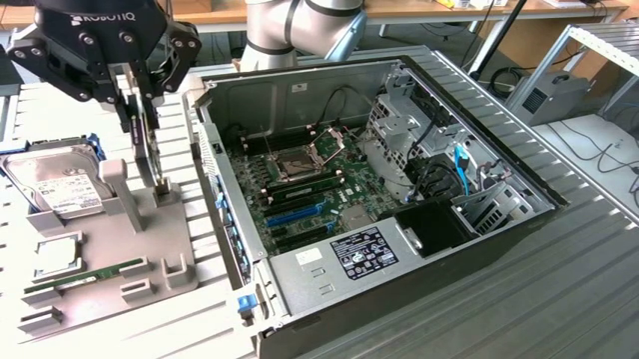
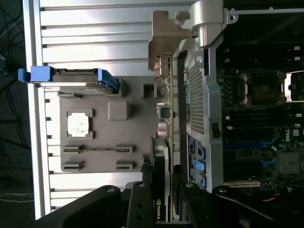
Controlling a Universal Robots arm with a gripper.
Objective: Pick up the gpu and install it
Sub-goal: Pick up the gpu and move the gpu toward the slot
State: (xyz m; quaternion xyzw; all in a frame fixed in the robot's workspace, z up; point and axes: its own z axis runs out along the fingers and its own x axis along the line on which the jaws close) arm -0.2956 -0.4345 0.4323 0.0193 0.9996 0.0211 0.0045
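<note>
The gpu (image 1: 158, 168) stands on edge over the grey parts holder (image 1: 160, 232), at the exterior view's left, just outside the open computer case (image 1: 504, 161). My gripper (image 1: 140, 123) comes down from above with one finger on each side of the card's upper part, shut on it. In the wrist view the gpu (image 2: 161, 152) runs edge-on away from my gripper (image 2: 162, 183), and its grey metal bracket (image 2: 164, 45) is at the far end. The card's lower edge sits at the holder's posts; I cannot tell whether it is lifted clear. The motherboard (image 1: 299, 191) with its blue slot (image 1: 295, 217) lies open inside the case.
On the holder lie a silver hard drive (image 1: 60, 183), a square processor chip (image 1: 55, 258) and a slim green RAM stick (image 1: 85, 280). The case's side wall (image 1: 215, 187) rises right beside the card. A drive cage and cables (image 1: 429, 142) fill the case's far side.
</note>
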